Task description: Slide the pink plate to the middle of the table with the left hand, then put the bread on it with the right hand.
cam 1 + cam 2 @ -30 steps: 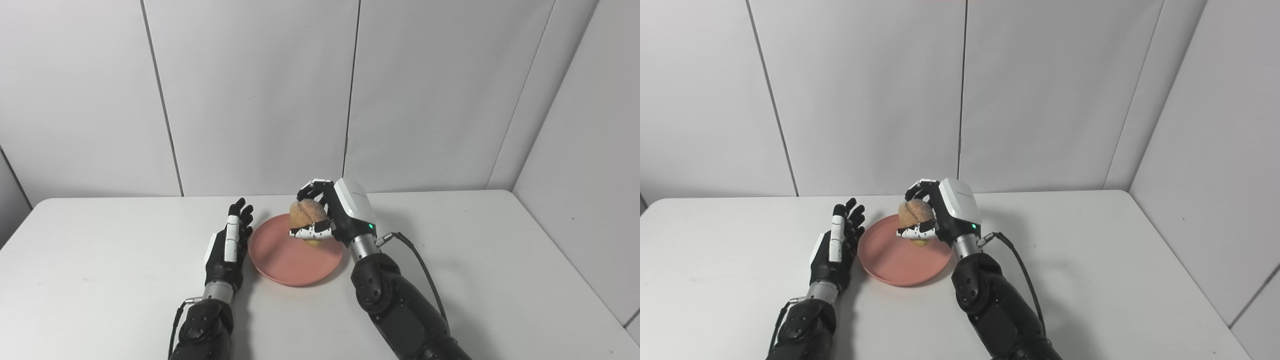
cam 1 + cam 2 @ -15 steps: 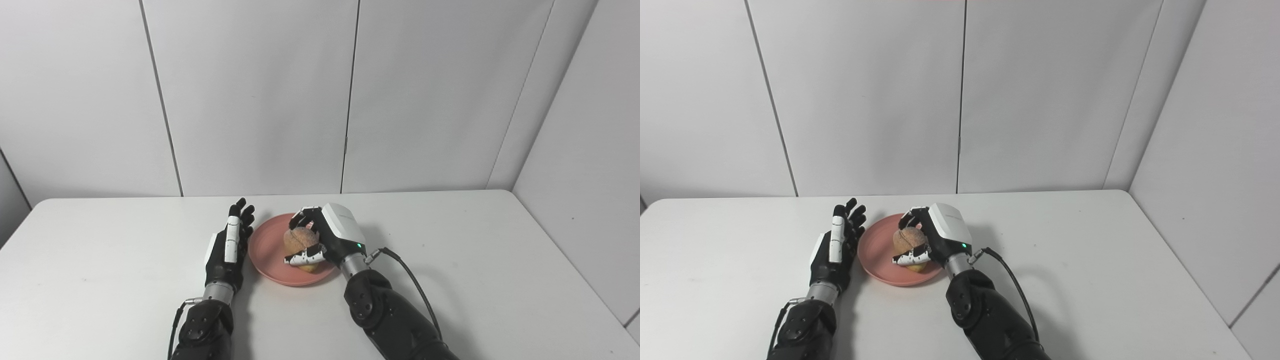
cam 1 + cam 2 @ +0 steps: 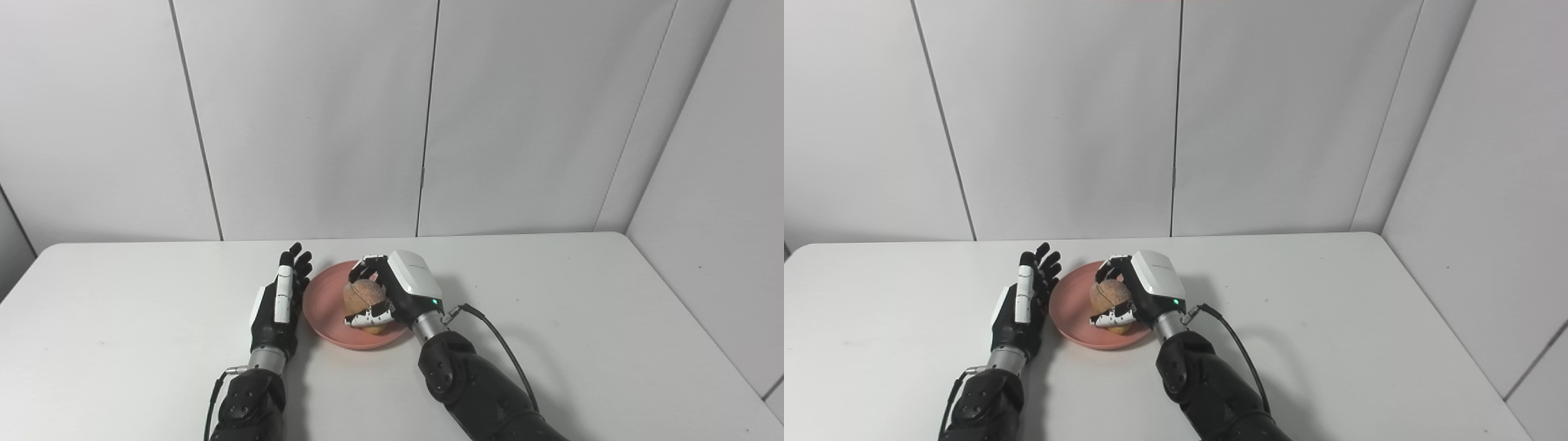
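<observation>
The pink plate (image 3: 325,306) lies on the white table near its middle. A round brown piece of bread (image 3: 362,296) stands low over the plate's middle, its underside at or touching the plate. My right hand (image 3: 392,294) is shut on the bread, fingers over its top and thumb under its front. To the plate's left my left hand (image 3: 278,300) is open, fingers straight and pointing away, palm side toward the plate rim, close to it; whether it touches I cannot tell.
The white table (image 3: 122,318) runs to grey wall panels at the back and right. A black cable (image 3: 496,343) loops from my right wrist over the table on the right.
My right hand has come down and toward me with the bread, from above the plate's far rim to low over the plate. The left hand and the plate have stayed put.
</observation>
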Controlling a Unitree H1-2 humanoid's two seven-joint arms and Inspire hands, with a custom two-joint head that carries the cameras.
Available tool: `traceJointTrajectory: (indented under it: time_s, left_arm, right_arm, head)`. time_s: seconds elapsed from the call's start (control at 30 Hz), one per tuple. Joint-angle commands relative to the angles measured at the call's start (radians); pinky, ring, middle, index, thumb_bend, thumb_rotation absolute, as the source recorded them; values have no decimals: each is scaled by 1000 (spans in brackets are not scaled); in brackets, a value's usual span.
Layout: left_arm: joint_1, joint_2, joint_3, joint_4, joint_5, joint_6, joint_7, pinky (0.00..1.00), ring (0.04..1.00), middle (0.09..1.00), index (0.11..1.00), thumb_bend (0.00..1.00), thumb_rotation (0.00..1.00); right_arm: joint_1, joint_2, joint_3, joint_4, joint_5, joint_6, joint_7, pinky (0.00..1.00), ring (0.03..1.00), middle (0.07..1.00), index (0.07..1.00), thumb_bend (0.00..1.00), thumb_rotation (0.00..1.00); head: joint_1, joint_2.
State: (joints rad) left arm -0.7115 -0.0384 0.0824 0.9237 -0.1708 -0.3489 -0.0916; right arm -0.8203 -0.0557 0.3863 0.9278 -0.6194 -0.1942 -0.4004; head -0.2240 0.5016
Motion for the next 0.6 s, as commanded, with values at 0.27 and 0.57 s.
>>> traceJointTrajectory:
  time_s: [0.27,0.57]
  left_arm:
    - [17,-8,-7,9,12,-7,0,982,967,944,922,753,1000]
    - [18,-7,-7,2,8,9,-1,1000,979,950,932,756,1000]
  right_arm:
    - [37,-18,-15,-219,-14,-17,-5,719,764,786,799,592,618]
    - [91,-23,-64,-330,42,-54,21,757,849,880,875,639,808]
  head:
    - [3,1]
    - [9,3]
